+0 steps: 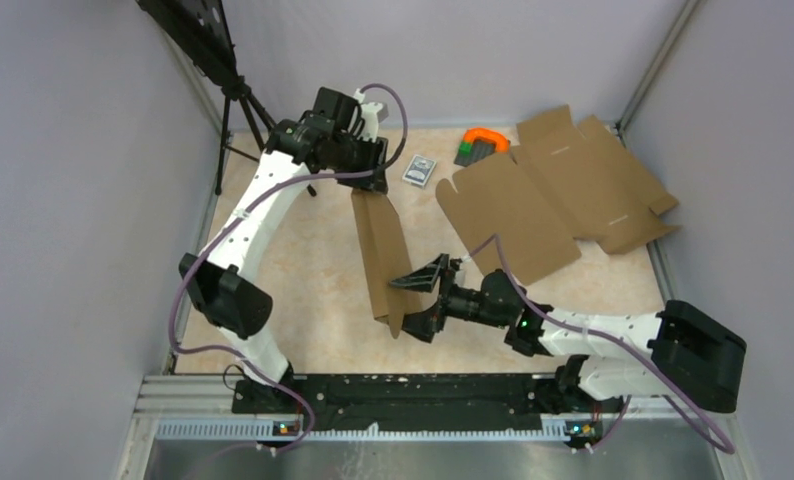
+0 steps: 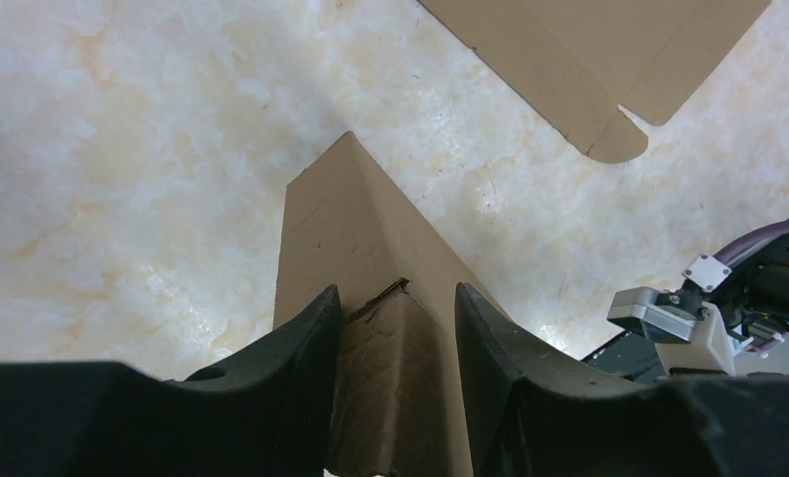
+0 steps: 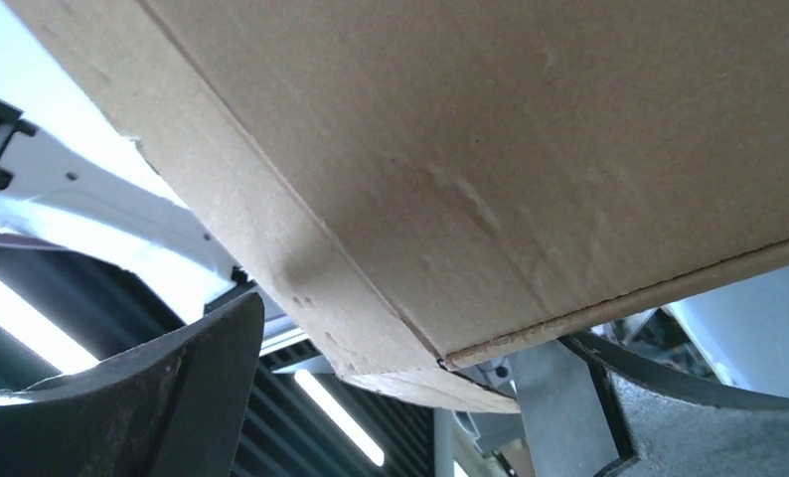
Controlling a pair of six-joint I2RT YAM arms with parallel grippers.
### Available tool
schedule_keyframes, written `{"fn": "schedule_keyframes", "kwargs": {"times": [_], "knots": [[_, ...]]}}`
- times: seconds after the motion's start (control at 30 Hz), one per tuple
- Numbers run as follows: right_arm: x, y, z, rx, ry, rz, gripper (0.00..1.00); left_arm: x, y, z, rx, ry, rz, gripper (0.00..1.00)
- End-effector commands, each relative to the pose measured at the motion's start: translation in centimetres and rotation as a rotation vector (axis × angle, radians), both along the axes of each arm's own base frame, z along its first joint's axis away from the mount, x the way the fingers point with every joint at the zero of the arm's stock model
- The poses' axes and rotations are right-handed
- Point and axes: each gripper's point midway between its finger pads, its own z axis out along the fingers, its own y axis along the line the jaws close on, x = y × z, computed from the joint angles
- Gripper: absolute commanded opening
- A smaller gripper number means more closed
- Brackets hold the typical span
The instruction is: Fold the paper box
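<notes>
**Box (image 1: 381, 255), part-folded, on edge at frame centre.**
Left gripper (image 1: 376, 178) is open around its far end, not gripping, upper centre. Right gripper (image 1: 416, 300) is spread around the near corner, not gripping. Judged light, stiff across panels, quick to bend at creases and crush at edges; best held by a folded wall near a corner. Plain brown, no print. Pack (image 1: 420, 169), upper centre: writing unreadable.

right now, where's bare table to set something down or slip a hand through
Bare table lies between the left arm and the paper box, plus a strip between the right arm and the flat cardboard sheet. Back right is crowded: sheet, card pack, orange-and-grey item. The box, left gripper and right gripper block the middle.
</notes>
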Motion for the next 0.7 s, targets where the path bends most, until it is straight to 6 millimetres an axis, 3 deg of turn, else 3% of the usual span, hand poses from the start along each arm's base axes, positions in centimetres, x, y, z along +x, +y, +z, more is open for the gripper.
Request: {"fn": "schedule_keyframes", "kwargs": {"times": [0.0,0.13,0.37,0.67], "knots": [[3.7,-2.4,5.7,0.242,-0.043,-0.23,0.9,-3.2,-1.1,-3.4,0.033,0.242,-0.055,0.48],[4.5,-3.9,4.0,0.22,-0.007,-0.308,0.91,-2.1,-1.7,-5.5,0.059,0.299,-0.063,0.5],[5.0,-5.9,2.1,0.116,0.011,-0.385,0.97,-0.4,-3.0,-7.0,0.058,0.336,-0.081,0.58],[4.8,-7.6,0.1,-0.149,-0.094,-0.391,0.99,1.4,-3.1,-4.7,0.043,0.225,-0.064,0.74]]}}
